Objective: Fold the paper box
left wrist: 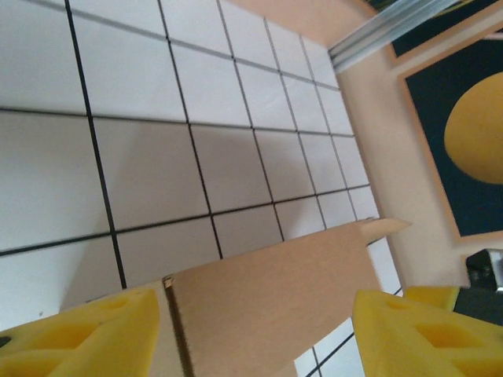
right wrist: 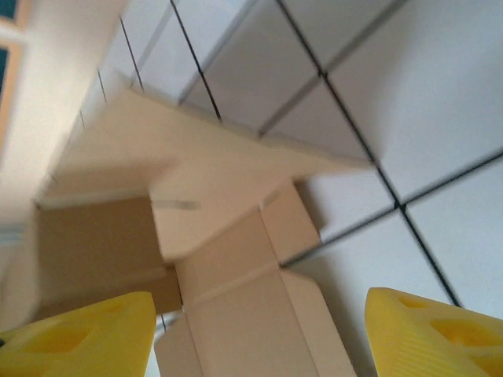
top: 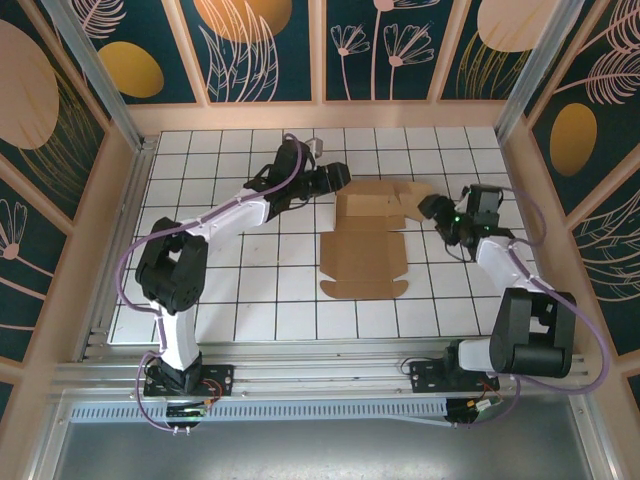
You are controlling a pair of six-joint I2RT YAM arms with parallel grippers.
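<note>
The paper box [top: 362,250] is a brown die-cut cardboard sheet on the white tiled table, flat at its near end and with flaps lifted at its far end. My left gripper [top: 341,178] hovers at the sheet's far left corner. In the left wrist view its yellow fingers [left wrist: 78,338] stand wide apart, and a raised flap [left wrist: 267,298] lies between them untouched. My right gripper [top: 430,208] is at the far right flaps. Its yellow fingers [right wrist: 440,334] are also spread, over creased panels [right wrist: 259,314] that neither finger touches.
Peach walls with dark floral panels [top: 265,50] surround the tiled table [top: 230,300]. An aluminium rail [top: 320,380] runs along the near edge by the arm bases. Open tiles lie left and right of the sheet.
</note>
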